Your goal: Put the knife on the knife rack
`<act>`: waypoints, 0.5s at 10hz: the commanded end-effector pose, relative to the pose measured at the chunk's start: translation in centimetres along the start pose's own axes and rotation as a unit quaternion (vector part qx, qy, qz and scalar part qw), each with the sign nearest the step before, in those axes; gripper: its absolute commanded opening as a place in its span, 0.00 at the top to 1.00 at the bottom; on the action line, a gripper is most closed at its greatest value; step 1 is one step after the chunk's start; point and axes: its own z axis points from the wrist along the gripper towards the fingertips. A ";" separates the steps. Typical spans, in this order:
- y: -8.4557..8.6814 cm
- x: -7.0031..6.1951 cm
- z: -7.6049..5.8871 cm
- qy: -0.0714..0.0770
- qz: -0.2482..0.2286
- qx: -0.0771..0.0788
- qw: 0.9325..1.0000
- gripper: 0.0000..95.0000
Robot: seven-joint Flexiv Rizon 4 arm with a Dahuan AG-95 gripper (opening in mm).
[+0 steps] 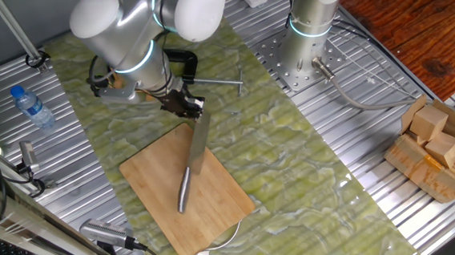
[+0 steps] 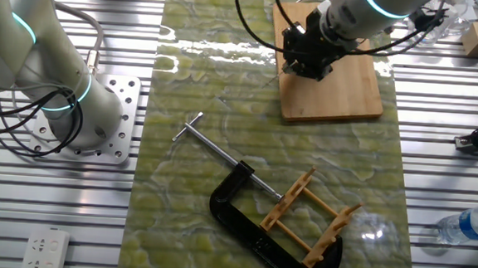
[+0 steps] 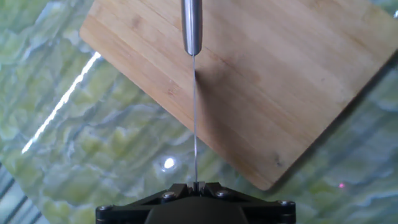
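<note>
the arm bends down over the far edge of the cutting board, its wrist tipped so the gripper points down at the desk. in the other fixed view the gripper hangs over the board's left part.

the fingers are clenched on the knife, pinching the far end of the blade. in the hand view the blade shows edge-on as a thin bright line running straight up from between the closed fingers, so the flat of the blade lies between them. the knife stretches away from the gripper, with the slim silver handle at the far end of that line, over the board.

from the one fixed view the knife's long axis runs from the gripper towards the near side of the scene and a little to the left, with the handle end low over the middle of the board. whether the handle tip touches the wood i cannot tell. the blade looks tilted rather than flat.

the knife rack stands well apart from the knife, on the green marbled mat, its pegs upright, sitting inside the mouth of a black c-clamp. the clamp's steel screw bar reaches left and away from the rack. in the one fixed view the clamp is partly hidden behind the arm.

a water bottle stands on the desk at the left.
</note>
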 end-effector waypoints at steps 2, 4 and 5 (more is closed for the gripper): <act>-1.1 0.3 -0.8 0.004 -0.042 0.001 0.999 1.00; -1.7 0.5 -1.2 0.005 -0.063 0.002 0.998 1.00; -1.9 0.4 -1.3 0.007 -0.070 0.003 0.998 1.00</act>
